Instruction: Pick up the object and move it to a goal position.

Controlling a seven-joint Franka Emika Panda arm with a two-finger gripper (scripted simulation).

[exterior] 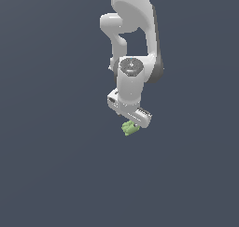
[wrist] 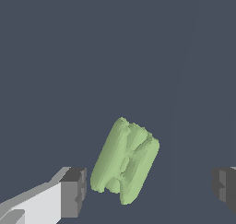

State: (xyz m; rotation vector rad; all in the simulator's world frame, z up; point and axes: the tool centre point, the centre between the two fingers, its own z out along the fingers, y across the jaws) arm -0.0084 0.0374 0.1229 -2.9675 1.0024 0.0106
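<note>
Panda arm poised above the object, a small light-green, lumpy and ridged oblong block lying on the flat dark grey surface. In the exterior view the white gripper hangs directly over the block, which shows just under the hand's lower edge. The wrist view shows the two dark finger pads spread wide apart, with nothing held; the block lies in the gap, close to one pad and well clear of the other, its long axis tilted with respect to the line joining the pads. The step in hand appears to be the approach to the grasp. To do it well, the hand would best shift sideways so that the block sits midway between the pads, turn at the wrist so that the pads meet the block's long, ridged flanks squarely, and descend before closing; closing off-centre risks pushing or spinning the block rather than seizing it. No other thing is visible on the surface, and nothing stands between the fingers and the block. No goal marker can be made out in either view, so the destination cannot be told.
</note>
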